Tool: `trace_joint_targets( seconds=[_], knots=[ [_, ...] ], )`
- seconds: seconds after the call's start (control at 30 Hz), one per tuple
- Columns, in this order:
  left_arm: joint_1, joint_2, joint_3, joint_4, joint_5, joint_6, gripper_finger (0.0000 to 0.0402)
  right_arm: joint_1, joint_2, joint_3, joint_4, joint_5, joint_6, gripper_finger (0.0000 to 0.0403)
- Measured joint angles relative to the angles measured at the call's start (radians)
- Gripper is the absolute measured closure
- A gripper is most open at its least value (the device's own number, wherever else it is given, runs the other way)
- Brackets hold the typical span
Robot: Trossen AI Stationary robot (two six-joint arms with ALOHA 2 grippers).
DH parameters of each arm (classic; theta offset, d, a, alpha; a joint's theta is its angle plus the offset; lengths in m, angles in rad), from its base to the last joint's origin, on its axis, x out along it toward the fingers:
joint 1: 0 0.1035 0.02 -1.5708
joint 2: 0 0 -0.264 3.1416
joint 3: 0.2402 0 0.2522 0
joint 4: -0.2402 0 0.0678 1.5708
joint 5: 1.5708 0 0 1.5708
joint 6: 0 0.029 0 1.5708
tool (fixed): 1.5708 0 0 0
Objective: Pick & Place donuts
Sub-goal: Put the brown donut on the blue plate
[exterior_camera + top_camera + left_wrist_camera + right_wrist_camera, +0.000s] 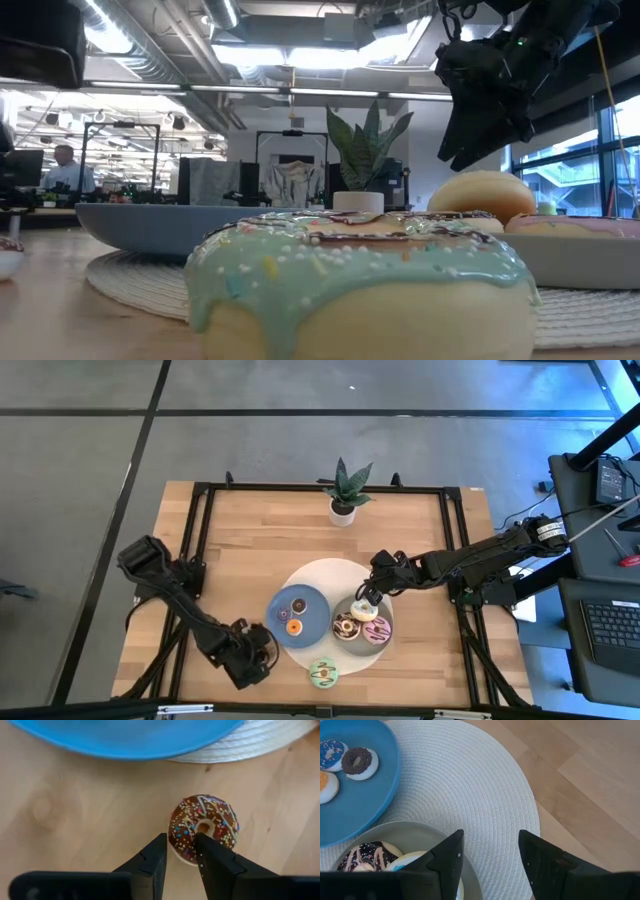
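Two round plates lie on a white woven placemat (325, 575) in the middle of the wooden table (240, 530): a blue plate (305, 603) and, just beside it, a grey plate (388, 613). On the blue plate I see three mini ring donuts: one with blue icing (330, 753), one with dark icing (357, 761) and one with orange icing (326, 787). The grey plate holds a chocolate-iced donut with pink stripes (346, 627), a pink-iced donut (376, 630) and a white-iced donut (363, 608). A green-iced donut with sprinkles (323, 674) rests on the bare wood near the front edge, just off the placemat.

The right gripper (372, 592) hangs over the grey plate, just above the white-iced donut, with its fingers (447, 857) wide apart and nothing between them.

The left gripper (179, 855) is low at the front left of the table, beside the blue plate. Its fingers have only a narrow gap and do not hold anything. A small chocolate mini donut with coloured sprinkles (204, 827) lies on the wood right at their tips.

A small potted plant (343, 492) stands at the far edge
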Motion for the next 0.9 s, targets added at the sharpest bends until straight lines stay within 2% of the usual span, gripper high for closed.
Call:
trace_joint_targets(
  seconds=[0.2, 0.5, 0.7, 0.9],
  knots=[
    [0.028, 0.003, 0.0, 0.013, 0.067, 0.035, 0.0336, 0.0, 0.0, 0.0, 0.0, 0.0, -0.002, 0.0212],
    [0.033, -0.004, 0.0, 0.015, 0.084, 0.067, 0.0392, 0.0, 0.0, 0.0, 0.0, 0.0, -0.005, 0.0212],
    [0.039, -0.031, -0.001, -0.004, 0.13, 0.044, 0.0394, 0.0, 0.0, 0.0, -0.003, 0.001, -0.025, 0.0212],
    [0.053, -0.154, -0.002, -0.091, 0.125, 0.036, 0.0396, 0.0, 0.0, 0.0, -0.003, 0.001, -0.03, 0.0212]
  ],
)
